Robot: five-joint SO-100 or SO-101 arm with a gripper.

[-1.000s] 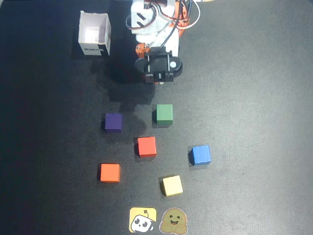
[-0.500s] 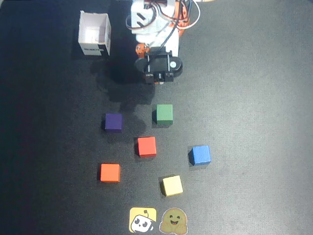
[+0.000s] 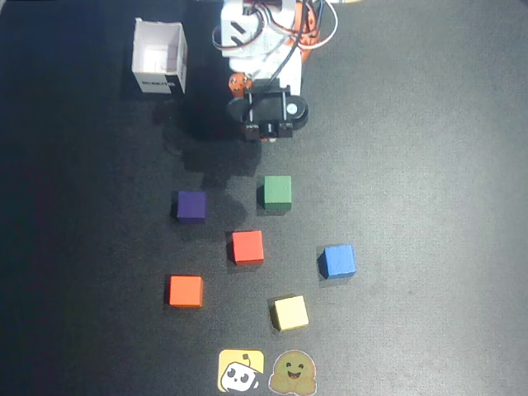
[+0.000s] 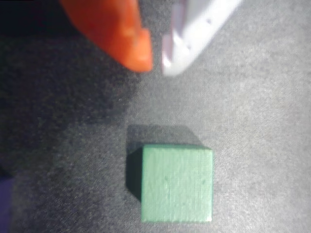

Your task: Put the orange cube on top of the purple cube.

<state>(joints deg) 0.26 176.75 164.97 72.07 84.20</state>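
Note:
The orange cube [image 3: 186,291] sits on the dark mat at the front left in the overhead view. The purple cube [image 3: 190,206] sits farther back, apart from it; a dark purple sliver that may be it shows at the wrist view's bottom left edge [image 4: 5,204]. My gripper [image 3: 262,132] hangs near the arm's base at the back, behind the green cube [image 3: 277,191]. In the wrist view my gripper [image 4: 156,65] has its orange and white fingertips almost together with nothing between them, and the green cube [image 4: 177,183] lies just ahead of them. The orange cube is out of the wrist view.
A red cube [image 3: 247,247] sits in the middle, a blue cube [image 3: 337,261] to the right and a yellow cube [image 3: 290,313] at the front. A white open box [image 3: 159,56] stands at the back left. Two stickers [image 3: 264,372] lie at the front edge.

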